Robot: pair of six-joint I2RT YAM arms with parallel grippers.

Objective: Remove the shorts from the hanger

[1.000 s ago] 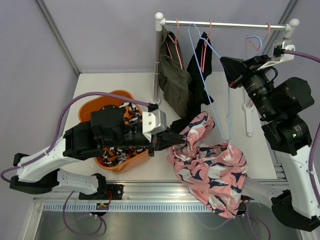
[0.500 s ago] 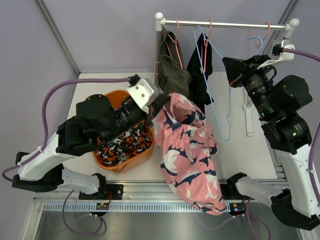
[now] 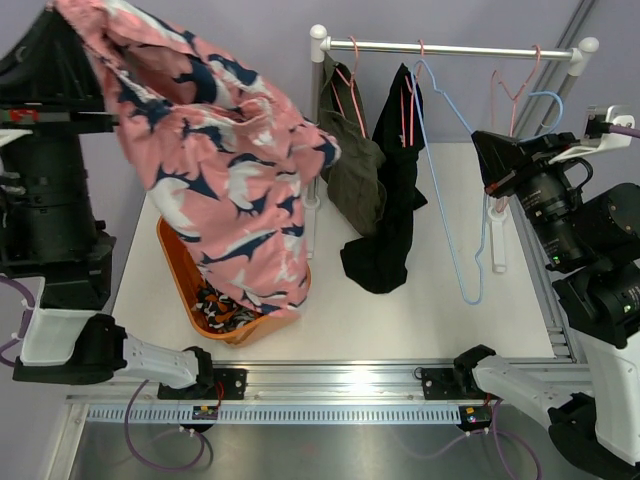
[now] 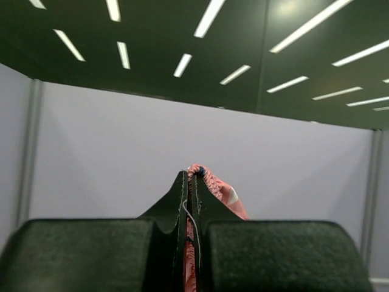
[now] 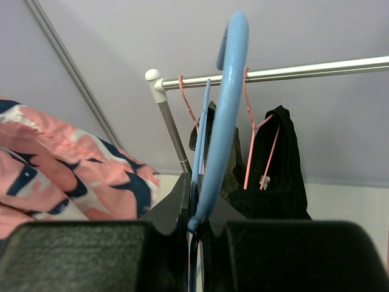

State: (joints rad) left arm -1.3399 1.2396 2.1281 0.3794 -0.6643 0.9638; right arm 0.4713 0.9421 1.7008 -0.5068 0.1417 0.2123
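The pink shorts point(image 3: 220, 170) are pinched tight in the left gripper point(image 4: 189, 182), high over the basket point(image 3: 172, 262). The bare blue hanger point(image 5: 226, 97) is squeezed by the right gripper point(image 5: 196, 204). Next, the shorts should be lowered and let go.

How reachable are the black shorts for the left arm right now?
Probably not yet: its jaws are shut on the pink shorts, held high over the orange basket. The black shorts themselves hang free on the rail.
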